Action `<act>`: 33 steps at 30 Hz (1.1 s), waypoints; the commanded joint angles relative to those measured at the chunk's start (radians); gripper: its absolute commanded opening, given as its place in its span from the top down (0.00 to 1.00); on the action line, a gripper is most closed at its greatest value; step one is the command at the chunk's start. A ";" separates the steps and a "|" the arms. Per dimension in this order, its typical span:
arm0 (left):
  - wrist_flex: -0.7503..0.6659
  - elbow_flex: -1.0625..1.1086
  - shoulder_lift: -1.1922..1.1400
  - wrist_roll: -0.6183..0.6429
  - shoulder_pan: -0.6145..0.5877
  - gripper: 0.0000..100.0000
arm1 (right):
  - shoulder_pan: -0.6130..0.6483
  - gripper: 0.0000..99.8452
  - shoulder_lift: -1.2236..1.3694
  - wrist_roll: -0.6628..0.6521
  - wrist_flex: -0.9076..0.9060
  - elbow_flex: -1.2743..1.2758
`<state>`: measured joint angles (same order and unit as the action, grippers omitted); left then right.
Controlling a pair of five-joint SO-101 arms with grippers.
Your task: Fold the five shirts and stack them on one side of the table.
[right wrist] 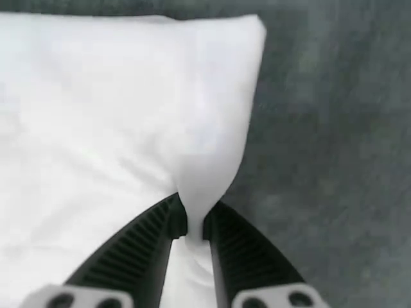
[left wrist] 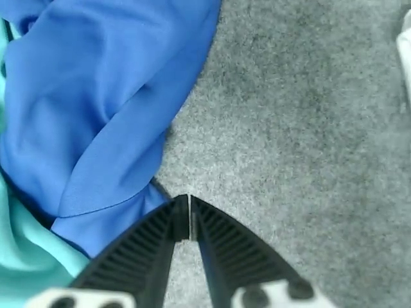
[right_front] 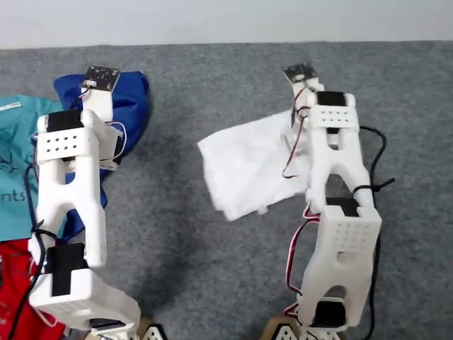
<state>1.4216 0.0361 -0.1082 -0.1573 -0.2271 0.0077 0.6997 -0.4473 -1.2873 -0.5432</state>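
Grey felt tabletop (right_front: 177, 248). White shirt (right_front: 244, 170) limp, light, best held at edges: right gripper (right wrist: 191, 221) pinches bunched fold. Left gripper (left wrist: 190, 217) closed, empty, beside blue shirt (left wrist: 96, 109).

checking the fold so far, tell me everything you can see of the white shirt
The white shirt is plain, soft-looking cloth lying crumpled in a rough, tilted rectangle near the middle of the grey table, with uneven edges and layers that look loosely folded over. The right claw is shut on a pinched ridge of fabric at one side, gathering it into a pleat, and that arm crosses above the same side. Nothing else touches it.
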 commanded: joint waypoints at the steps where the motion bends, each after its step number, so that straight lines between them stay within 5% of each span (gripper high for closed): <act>1: 0.012 -0.004 0.058 -0.008 -0.009 0.99 | -0.015 0.99 0.042 -0.198 0.071 -0.118; 7: 0.012 -0.004 0.058 -0.008 -0.006 0.99 | 0.022 0.99 0.214 -0.402 0.157 -0.333; 13: 0.025 -0.005 0.058 -0.008 -0.008 0.99 | 0.059 0.89 0.335 -0.405 0.122 -0.583; 16: 0.032 -0.004 0.058 -0.008 -0.003 0.99 | 0.065 0.81 0.364 -0.316 0.041 -0.694; 25: 0.034 -0.004 0.058 -0.003 -0.005 0.99 | 0.068 0.81 0.367 -0.014 -0.119 -0.931; 33: 0.098 -0.008 0.060 -0.002 -0.005 0.99 | 0.070 0.81 0.361 0.244 -0.510 -1.142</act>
<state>1.4845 0.0361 -0.1082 -0.1573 -0.2271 0.0706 1.0925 -0.3030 -1.6970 -1.6172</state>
